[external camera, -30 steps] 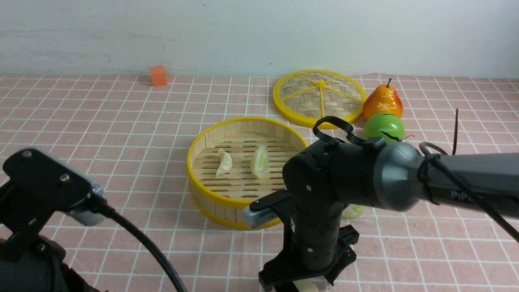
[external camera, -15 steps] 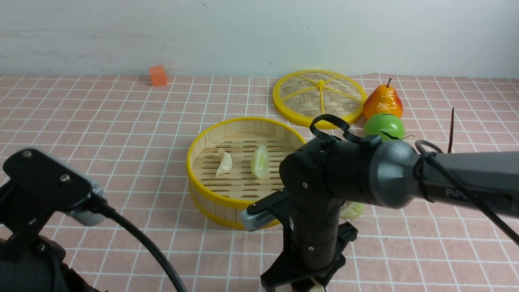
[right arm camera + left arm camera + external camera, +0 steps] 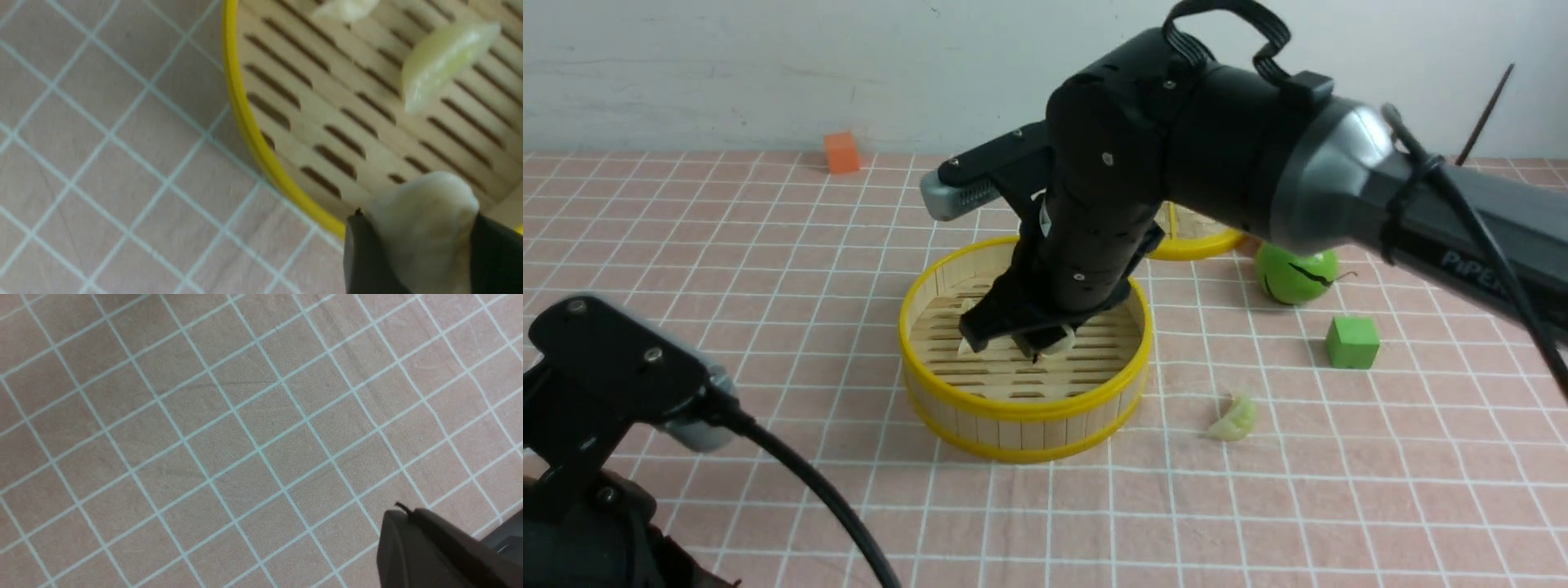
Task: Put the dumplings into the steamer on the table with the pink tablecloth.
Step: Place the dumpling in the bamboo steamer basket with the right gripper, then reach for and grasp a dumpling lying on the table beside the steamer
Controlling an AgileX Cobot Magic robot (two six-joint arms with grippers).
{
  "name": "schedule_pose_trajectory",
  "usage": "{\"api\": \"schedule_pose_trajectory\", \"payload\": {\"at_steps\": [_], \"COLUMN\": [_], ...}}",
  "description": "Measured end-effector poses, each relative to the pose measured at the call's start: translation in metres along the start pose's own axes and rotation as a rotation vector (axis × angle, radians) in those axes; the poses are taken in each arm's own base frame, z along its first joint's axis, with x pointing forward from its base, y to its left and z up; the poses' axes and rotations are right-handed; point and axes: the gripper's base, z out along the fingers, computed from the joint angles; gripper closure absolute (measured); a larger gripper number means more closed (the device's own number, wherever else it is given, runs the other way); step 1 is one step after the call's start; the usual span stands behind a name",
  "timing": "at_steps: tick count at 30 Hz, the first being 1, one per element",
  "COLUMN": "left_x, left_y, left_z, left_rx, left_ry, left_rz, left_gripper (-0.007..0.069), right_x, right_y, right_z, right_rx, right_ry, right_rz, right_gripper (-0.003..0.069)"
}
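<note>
Right gripper (image 3: 1018, 339), jaws part-closed on a dumpling (image 3: 421, 216), hangs over the steamer (image 3: 1023, 408), so we should lower it well inside, clear of the two dumplings (image 3: 445, 61) there, then release gently.

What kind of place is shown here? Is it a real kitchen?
Probably not a real kitchen but a robot test bench dressed as one: a pink tablecloth against a bare white wall, a steamer holding toy dumplings, and a loose green cube.
</note>
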Motion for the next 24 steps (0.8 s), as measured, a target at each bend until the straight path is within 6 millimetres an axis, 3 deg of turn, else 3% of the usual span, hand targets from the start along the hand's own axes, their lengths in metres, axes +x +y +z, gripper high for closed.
{"api": "schedule_pose_trajectory", "payload": {"at_steps": [6,12,15,19,22,24], "left_x": [-0.003,-0.007,-0.008,-0.01,-0.012,-0.015], "left_y": [0.001,0.001,0.002,0.003,0.003,0.002], "left_z": [0.0,0.0,0.0,-0.001,-0.001,-0.001], "left_rx": [-0.015,-0.015,-0.028,-0.038,-0.035,-0.03], "left_ry": [-0.029,-0.079,-0.092,-0.111,-0.133,-0.162], "left_rz": [0.01,0.016,0.025,0.033,0.034,0.035], "left_gripper": [0.0635,0.0635,0.0635,0.063,0.0629,0.0627], "right_x": [-0.003,-0.001,-0.005,-0.014,-0.02,-0.028], "right_y": [-0.016,-0.023,-0.027,-0.031,-0.031,-0.031], "right_z": [0.063,0.088,0.085,0.062,0.043,0.02], "right_rx": [-0.007,-0.007,-0.008,-0.001,-0.001,-0.01], "right_ry": [0.044,0.073,0.068,0.113,0.116,0.075], "right_rz": [0.059,0.084,0.095,0.083,0.049,0.006], "right_gripper": [0.0365,0.0348,0.0277,0.0108,0.0067,0.0053]}}
